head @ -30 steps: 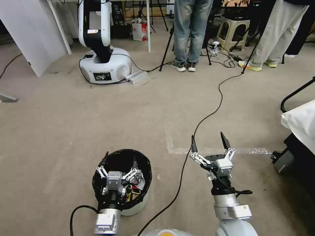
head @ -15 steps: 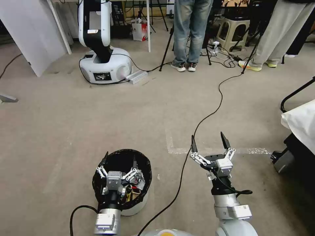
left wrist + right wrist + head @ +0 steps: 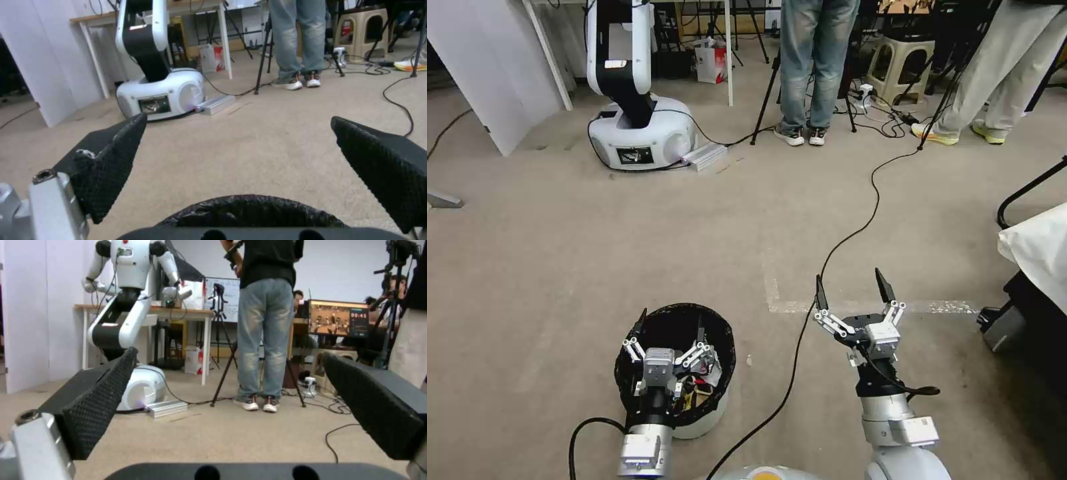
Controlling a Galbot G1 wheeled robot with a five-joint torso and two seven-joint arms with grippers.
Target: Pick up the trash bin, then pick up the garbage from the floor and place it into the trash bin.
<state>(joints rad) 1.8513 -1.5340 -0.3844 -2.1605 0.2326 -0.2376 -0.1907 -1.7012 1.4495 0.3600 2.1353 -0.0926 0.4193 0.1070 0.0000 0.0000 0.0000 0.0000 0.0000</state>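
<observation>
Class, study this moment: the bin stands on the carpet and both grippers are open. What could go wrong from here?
1. The left gripper, open, hangs over the trash bin; closing on the loose black liner instead of the rim could let the bin slip or tip.
2. A black cable runs between bin and right gripper; it might snag an arm or the base.

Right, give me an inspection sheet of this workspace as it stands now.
Surface: beige carpet floor, tape mark.
Job's things: trash bin upright on floor, wrappers inside; no loose garbage seen on floor.
Clutter: nothing seen nearby.
Grippers: left gripper open above the bin's mouth; right gripper open, empty, over floor.
Cables: black cable runs between the arms.
Surroundings: white robot base, tripods, people standing behind.
</observation>
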